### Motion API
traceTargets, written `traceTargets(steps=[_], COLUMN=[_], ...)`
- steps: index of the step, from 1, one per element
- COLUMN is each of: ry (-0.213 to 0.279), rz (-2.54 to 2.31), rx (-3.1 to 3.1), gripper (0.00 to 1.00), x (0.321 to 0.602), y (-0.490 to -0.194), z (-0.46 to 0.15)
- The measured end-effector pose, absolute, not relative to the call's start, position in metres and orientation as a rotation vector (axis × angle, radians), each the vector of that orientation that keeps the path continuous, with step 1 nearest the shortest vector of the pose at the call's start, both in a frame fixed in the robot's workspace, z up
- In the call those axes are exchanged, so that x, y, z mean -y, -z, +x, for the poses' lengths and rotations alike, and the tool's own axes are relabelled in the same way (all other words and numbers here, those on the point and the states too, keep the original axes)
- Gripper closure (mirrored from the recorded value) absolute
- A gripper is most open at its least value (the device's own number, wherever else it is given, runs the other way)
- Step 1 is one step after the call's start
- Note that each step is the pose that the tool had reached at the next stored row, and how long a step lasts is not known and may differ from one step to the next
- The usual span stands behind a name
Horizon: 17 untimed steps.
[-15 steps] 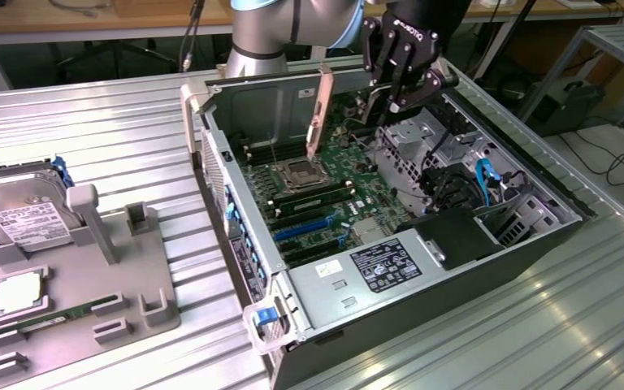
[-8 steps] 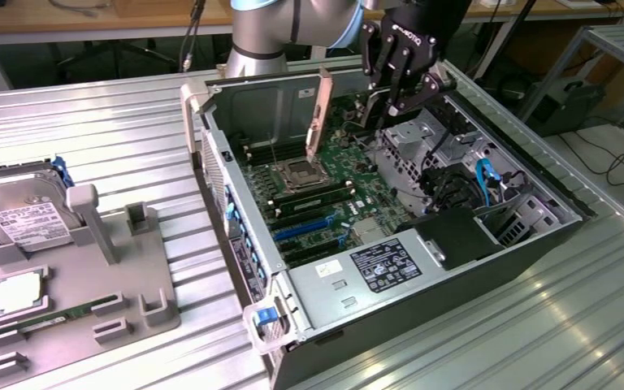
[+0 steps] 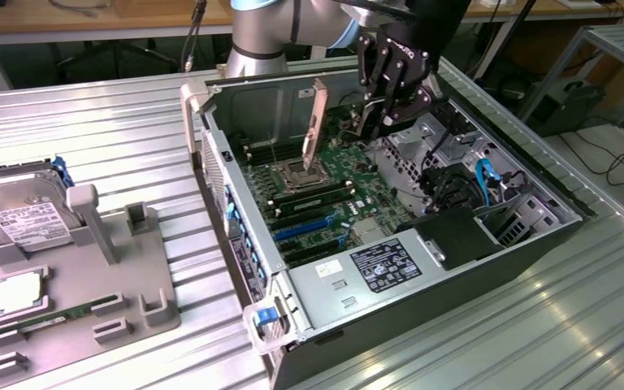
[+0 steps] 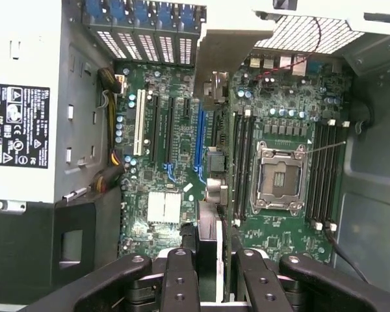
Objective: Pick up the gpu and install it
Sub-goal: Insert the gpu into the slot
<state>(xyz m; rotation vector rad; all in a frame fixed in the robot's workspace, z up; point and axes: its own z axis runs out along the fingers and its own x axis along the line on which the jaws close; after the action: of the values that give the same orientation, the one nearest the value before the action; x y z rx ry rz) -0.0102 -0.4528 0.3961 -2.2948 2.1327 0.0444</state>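
Gripper (image 3: 383, 114) clamped on gpu (image 3: 314, 122), card held edge-down above open computer case (image 3: 529, 236). Long axis roughly parallel to blue expansion slot (image 4: 199, 140), card directly over motherboard (image 4: 286, 227).

Setting: a robotics lab or electronics assembly workshop. Evidence: an open computer case (image 3: 399, 244) with exposed motherboard (image 4: 182, 162) lies on a ribbed metal workbench (image 3: 106, 138). A grey fixture tray (image 3: 74, 309) holds a hard drive (image 3: 25, 219) and other loose components. An industrial robot arm (image 3: 279, 32) is mounted at the bench. Wooden desks (image 3: 84, 16), cables and a metal rack (image 3: 616, 57) stand behind.
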Motion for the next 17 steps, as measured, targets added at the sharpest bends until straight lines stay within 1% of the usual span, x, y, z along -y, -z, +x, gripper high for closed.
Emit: traceTargets(steps=[17], ry=[-0.044], rz=[-2.294], rx=[-2.133], gripper=[0.72], x=[0.455], y=[-0.380], z=[-0.011])
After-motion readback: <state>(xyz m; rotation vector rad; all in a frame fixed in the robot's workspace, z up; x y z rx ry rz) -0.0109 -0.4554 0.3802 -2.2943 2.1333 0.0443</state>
